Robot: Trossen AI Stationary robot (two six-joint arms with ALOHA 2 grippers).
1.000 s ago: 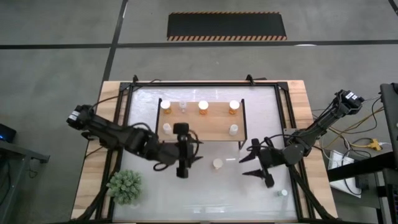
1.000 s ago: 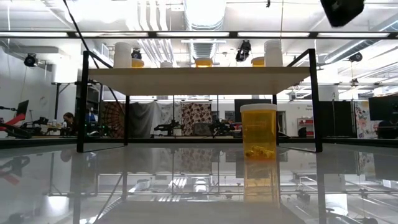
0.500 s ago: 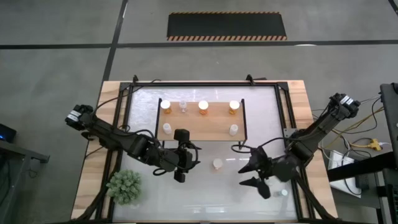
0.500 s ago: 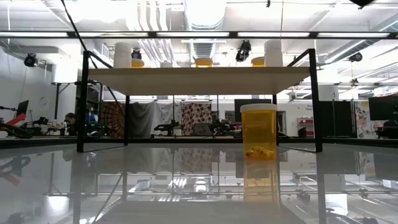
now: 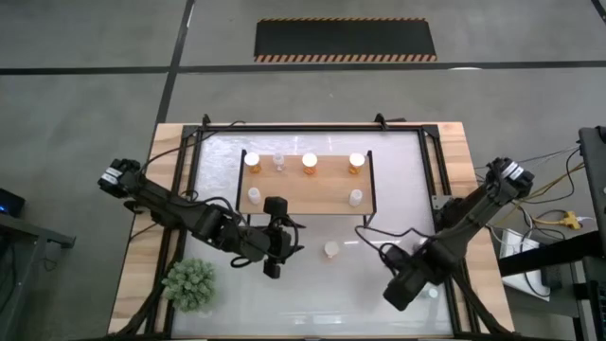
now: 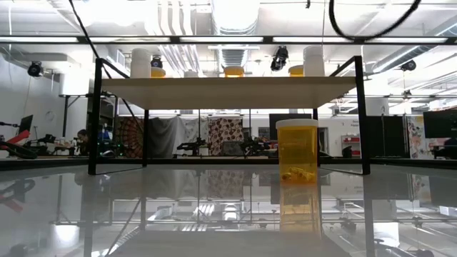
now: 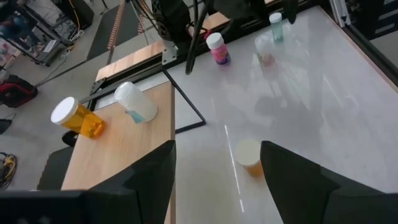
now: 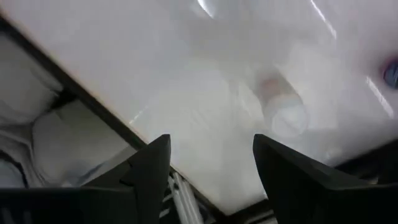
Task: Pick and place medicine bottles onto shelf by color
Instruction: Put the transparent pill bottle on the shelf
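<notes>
Grey concrete floor surrounds my workspace, and in the middle sits the glossy white surface [image 5: 312,284] framed by a wooden table with a black frame [image 5: 454,142]. From above I see the low light-wood shelf on thin black legs [image 5: 322,189] standing toward the far side of the surface, carrying three orange white-capped bottles [image 5: 309,161] along its far edge, a small clear bottle [image 5: 279,161] between two of them, and two white bottles [image 5: 254,196] along its near edge. One orange-bodied, white-capped bottle [image 5: 330,250] stands upright on the surface just in front of the shelf, between my two arms; the low view shows it clearly [image 6: 296,151]. My left gripper [image 5: 272,262] hangs just left of that bottle, its fingers [image 7: 149,180] spread apart and holding nothing. My right gripper [image 5: 399,290] is low over the near right part of the surface, its fingers [image 8: 149,165] also apart and empty, with a pale clear bottle [image 8: 280,102] standing ahead of them. A small teal-topped bottle [image 5: 432,294] sits just beside it. A green spiky plant [image 5: 192,283] occupies the near left corner.
</notes>
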